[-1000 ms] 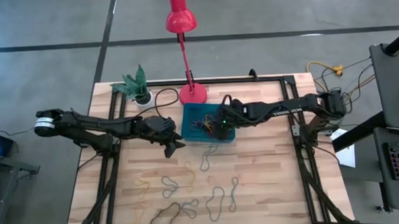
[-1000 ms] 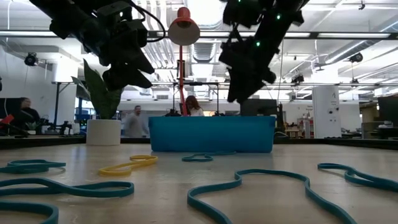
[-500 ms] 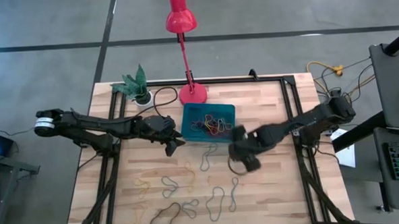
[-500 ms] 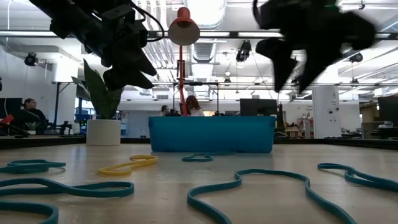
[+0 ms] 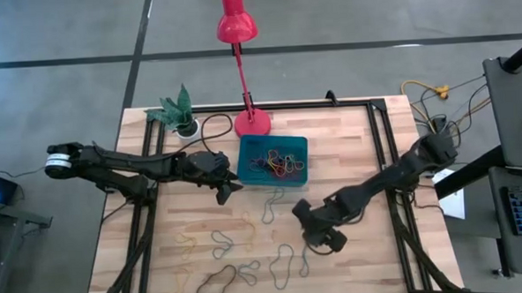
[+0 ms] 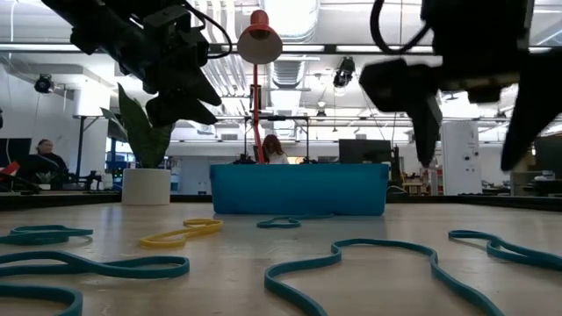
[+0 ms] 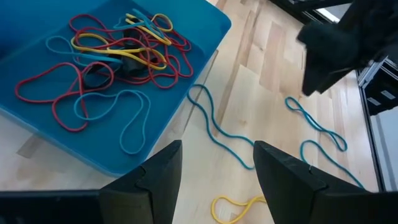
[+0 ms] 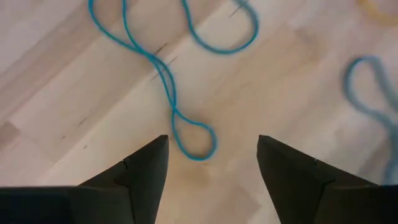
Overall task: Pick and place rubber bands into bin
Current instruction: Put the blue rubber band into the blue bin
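The blue bin (image 5: 273, 142) sat on the table, with a tangled pile of red, yellow and blue rubber bands (image 5: 275, 161) inside. More bands (image 5: 248, 253) lay scattered flat nearby.

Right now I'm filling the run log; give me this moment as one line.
right gripper: open, empty, above blue rubber band | left gripper: open, beside bin | bin: holds bands

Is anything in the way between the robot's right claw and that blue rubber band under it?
No. The right gripper hangs open right above the blue rubber band, with other bands on the table around it.
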`<action>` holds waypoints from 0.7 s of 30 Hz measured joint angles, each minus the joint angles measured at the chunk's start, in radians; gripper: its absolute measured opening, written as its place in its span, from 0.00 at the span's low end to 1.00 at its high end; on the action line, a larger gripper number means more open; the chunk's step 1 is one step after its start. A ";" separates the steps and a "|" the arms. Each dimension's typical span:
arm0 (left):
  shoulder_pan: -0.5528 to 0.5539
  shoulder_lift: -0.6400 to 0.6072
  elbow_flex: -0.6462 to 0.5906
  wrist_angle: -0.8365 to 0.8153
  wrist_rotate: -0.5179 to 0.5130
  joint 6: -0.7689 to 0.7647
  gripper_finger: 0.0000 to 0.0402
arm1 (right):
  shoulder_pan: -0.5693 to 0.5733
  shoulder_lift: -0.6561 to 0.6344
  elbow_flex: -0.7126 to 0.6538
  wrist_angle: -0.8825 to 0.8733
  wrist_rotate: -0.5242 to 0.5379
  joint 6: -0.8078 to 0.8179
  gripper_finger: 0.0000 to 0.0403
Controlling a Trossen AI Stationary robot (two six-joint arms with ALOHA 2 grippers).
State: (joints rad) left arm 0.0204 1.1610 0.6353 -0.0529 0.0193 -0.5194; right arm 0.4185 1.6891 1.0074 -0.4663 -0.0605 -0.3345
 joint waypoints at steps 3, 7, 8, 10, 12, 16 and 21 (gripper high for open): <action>0.000 0.000 0.000 0.000 0.001 0.000 0.45 | 0.005 0.051 0.000 0.005 0.000 0.061 0.56; 0.000 0.000 0.000 0.000 0.002 0.000 0.45 | 0.005 0.101 0.001 0.017 0.006 0.111 0.55; 0.000 0.000 0.000 -0.001 0.003 0.000 0.45 | 0.005 0.108 0.001 0.017 0.007 0.115 0.55; 0.000 0.000 0.000 -0.002 0.005 0.000 0.45 | 0.005 0.117 0.001 0.024 0.008 0.118 0.55; 0.000 0.000 0.000 -0.005 0.005 0.000 0.45 | 0.005 0.121 0.001 0.042 0.008 0.119 0.55; 0.000 0.000 -0.001 -0.009 0.005 0.000 0.45 | 0.005 0.132 0.003 0.076 0.008 0.119 0.55; -0.001 0.000 -0.001 -0.009 0.005 0.000 0.45 | 0.004 0.172 0.008 0.083 -0.001 0.166 0.50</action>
State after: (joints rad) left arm 0.0196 1.1610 0.6345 -0.0616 0.0246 -0.5195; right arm 0.4223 1.8610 1.0151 -0.3829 -0.0612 -0.1683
